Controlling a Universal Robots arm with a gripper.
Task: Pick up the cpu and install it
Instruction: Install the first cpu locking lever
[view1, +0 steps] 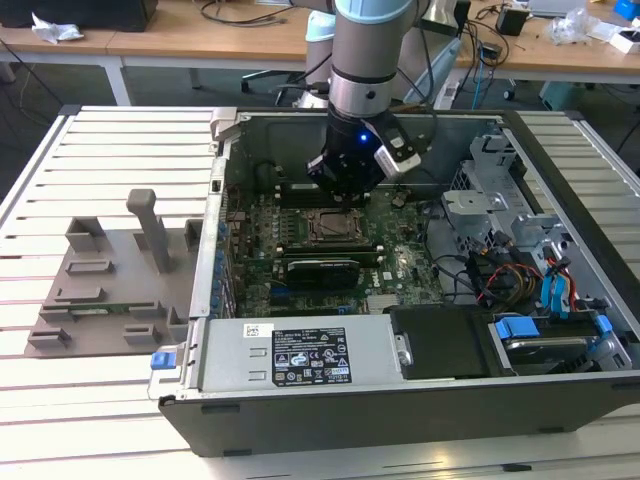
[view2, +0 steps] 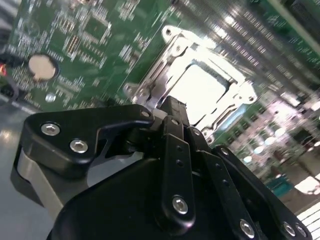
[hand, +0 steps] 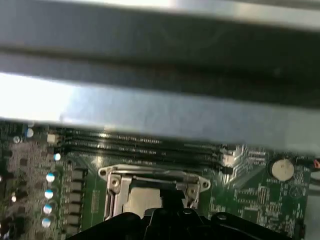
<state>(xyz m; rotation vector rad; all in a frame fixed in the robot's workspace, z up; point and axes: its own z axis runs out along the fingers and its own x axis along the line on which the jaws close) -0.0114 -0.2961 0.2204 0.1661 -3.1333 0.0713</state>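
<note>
My gripper (view1: 345, 188) hangs inside the open computer case (view1: 300, 405), just above the far edge of the square socket frame (view1: 330, 228) on the green motherboard (view1: 400, 265). In both wrist views the gripper tip (view2: 172, 107) (hand: 170, 212) sits close over the metal-edged socket frame (view2: 150, 82) (hand: 112, 187). A pale, shiny square (view2: 202, 90) (hand: 142, 200) lies inside the frame. I cannot tell whether that square is the cpu's top plate or the bare socket. The gripper's black body hides what lies between its tips.
A long black expansion card (view1: 320, 268) lies just in front of the socket and memory slots (view1: 300, 188) just behind it. Drive cages and cables (view1: 510, 260) fill the case's right side in the exterior view. A grey fixture plate (view1: 110, 290) lies to the left of the case.
</note>
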